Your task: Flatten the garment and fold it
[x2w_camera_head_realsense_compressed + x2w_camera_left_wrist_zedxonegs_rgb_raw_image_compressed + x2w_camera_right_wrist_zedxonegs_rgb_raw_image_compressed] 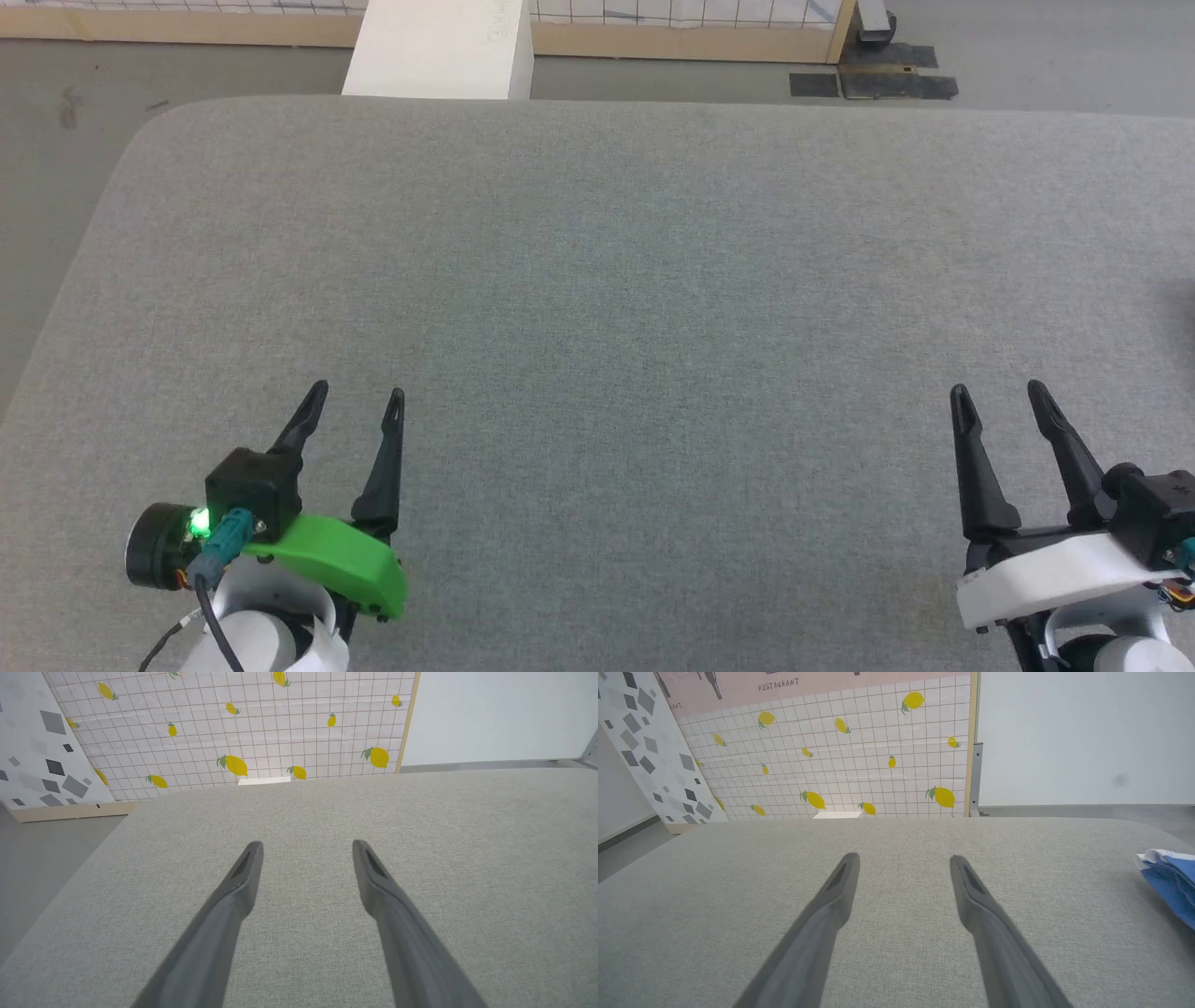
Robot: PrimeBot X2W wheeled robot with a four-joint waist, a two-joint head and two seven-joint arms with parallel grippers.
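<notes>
You're hovering left claw (306, 843) and right claw (903, 857) spread, empty; be closing both in place, with blue shorts (1170, 883) right of the latter.

Grey fabric tabletop (597, 280) — beyond it a lemon-print grid panel (261, 728) and white block (439, 47).

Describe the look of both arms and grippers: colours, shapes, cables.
Each gripper has two long, dark, tapered fingers. The left gripper sits on a bright green cover, with a black block, a glowing green light and a teal plug feeding a black cable. The right gripper has a white cover.
</notes>
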